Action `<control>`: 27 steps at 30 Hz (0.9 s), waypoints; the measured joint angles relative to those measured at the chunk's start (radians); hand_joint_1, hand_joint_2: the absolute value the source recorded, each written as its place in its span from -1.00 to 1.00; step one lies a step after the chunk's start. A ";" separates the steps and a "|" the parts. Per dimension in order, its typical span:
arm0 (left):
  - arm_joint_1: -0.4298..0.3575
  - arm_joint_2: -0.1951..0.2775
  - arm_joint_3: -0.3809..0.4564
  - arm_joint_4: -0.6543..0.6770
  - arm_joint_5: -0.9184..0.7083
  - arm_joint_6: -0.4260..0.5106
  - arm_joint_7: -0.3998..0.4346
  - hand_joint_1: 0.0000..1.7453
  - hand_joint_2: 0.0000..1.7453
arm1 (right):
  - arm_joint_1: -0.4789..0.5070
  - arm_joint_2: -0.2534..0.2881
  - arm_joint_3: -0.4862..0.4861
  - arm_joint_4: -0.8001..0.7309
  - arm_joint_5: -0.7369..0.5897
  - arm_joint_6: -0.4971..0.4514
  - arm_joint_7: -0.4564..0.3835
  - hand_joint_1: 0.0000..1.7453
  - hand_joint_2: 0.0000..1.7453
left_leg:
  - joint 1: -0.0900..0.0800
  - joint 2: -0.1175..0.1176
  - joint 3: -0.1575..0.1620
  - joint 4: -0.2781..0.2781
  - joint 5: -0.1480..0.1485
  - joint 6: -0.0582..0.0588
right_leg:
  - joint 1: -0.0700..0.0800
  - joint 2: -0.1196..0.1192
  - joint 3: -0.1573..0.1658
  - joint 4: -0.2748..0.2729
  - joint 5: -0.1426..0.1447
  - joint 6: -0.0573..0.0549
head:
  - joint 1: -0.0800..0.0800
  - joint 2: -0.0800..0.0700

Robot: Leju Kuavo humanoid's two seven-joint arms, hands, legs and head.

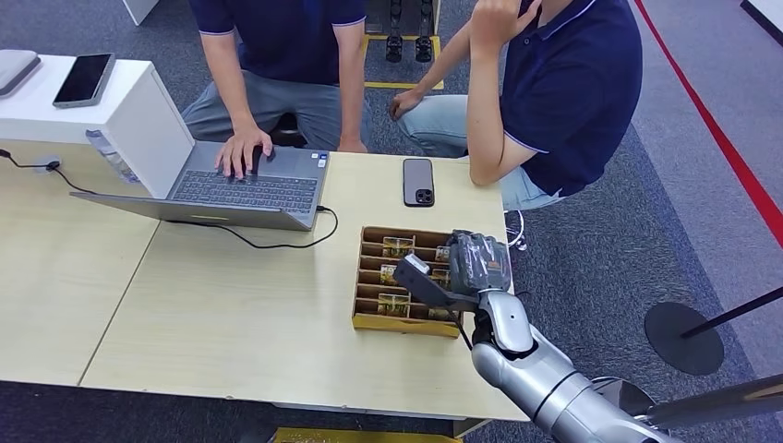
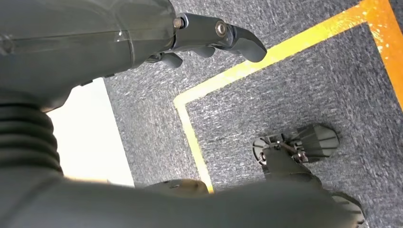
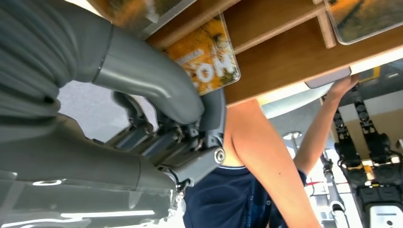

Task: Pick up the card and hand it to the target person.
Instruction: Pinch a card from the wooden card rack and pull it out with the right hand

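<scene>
**Operator:** I have the right robot hand (image 1: 466,268) over the right end of the wooden card box (image 1: 369,318), with the silver arm coming in from the lower right. In the right wrist view its thumb and a dark finger close on the corner of an orange-and-yellow card (image 3: 209,54), and the card is still partly down in its slot between the wooden dividers.

**Observer:** So it is holding the card?

**Operator:** It looks pinched — thumb on one face, finger behind. I cannot tell how firm the grip is. The left robot hand (image 2: 209,40) hangs over grey carpet beside a yellow floor line, fingers loosely apart and holding nothing.

**Observer:** What else is in the box?

**Operator:** More cards lie in the other slots, in two columns. The box sits on the pale bench (image 1: 240,314), near its right edge.

**Observer:** And beyond it?

**Operator:** A black phone (image 1: 417,181) lies face down just past the box. To the left is an open laptop (image 1: 231,189) with a cable — one person (image 1: 277,55) rests a hand on its keys. A second person (image 1: 554,83) in a dark polo sits at the far right corner, one arm raised to the head.
</scene>
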 joint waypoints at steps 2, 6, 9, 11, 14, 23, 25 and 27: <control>-0.001 0.000 -0.001 0.000 -0.006 -0.003 0.000 -1.00 1.00 | 0.000 0.000 0.000 0.001 0.000 0.000 0.000 1.00 1.00 | 0.000 0.000 0.000 0.000 0.000 0.000 | 0.000 0.000 0.000 0.000 0.000 0.000 | 0.000 0.000; -0.008 0.000 -0.012 0.000 -0.018 -0.001 0.014 -1.00 1.00 | 0.000 0.000 0.001 0.006 0.000 -0.003 0.000 1.00 1.00 | 0.000 0.000 0.000 0.000 0.000 0.000 | 0.000 0.000 0.000 0.000 0.000 0.000 | 0.000 0.000; -0.011 0.000 -0.023 0.001 -0.025 0.012 0.024 -1.00 1.00 | 0.000 0.000 0.001 0.008 -0.009 -0.013 -0.002 1.00 1.00 | 0.000 0.000 0.000 0.000 0.000 0.000 | 0.000 0.000 0.000 0.000 0.000 0.000 | 0.000 0.000; -0.011 0.000 -0.026 0.001 -0.024 0.026 0.019 -1.00 1.00 | 0.001 0.000 0.000 0.009 -0.028 -0.030 -0.010 1.00 1.00 | 0.000 0.000 0.000 0.000 0.000 0.000 | 0.000 0.000 0.000 0.000 0.000 0.000 | 0.000 0.000; -0.011 0.000 -0.026 0.001 -0.021 0.038 0.015 -1.00 1.00 | 0.003 -0.001 -0.001 0.008 -0.058 -0.053 -0.027 1.00 1.00 | 0.000 0.000 0.000 0.000 0.000 0.000 | 0.000 0.000 0.000 0.000 0.000 0.000 | 0.000 0.000; -0.011 0.000 -0.027 0.001 -0.010 0.039 0.007 -1.00 1.00 | 0.005 -0.006 -0.013 -0.003 -0.120 -0.091 -0.062 1.00 1.00 | 0.000 0.000 0.000 0.000 0.000 0.000 | 0.000 0.000 0.000 0.000 0.000 0.000 | 0.000 0.000; -0.011 0.000 -0.027 0.001 -0.007 0.039 0.004 -1.00 1.00 | 0.005 -0.010 -0.018 -0.015 -0.128 -0.111 -0.070 1.00 1.00 | 0.000 0.000 0.000 0.000 0.000 0.000 | 0.000 0.000 0.000 0.000 0.000 0.000 | 0.000 0.000; -0.011 0.000 -0.027 0.001 -0.006 0.039 0.003 -1.00 1.00 | 0.007 -0.015 -0.025 -0.033 -0.128 -0.144 -0.079 1.00 1.00 | 0.000 0.000 0.000 0.000 0.000 0.000 | 0.000 0.000 0.000 0.000 0.000 0.000 | 0.000 0.000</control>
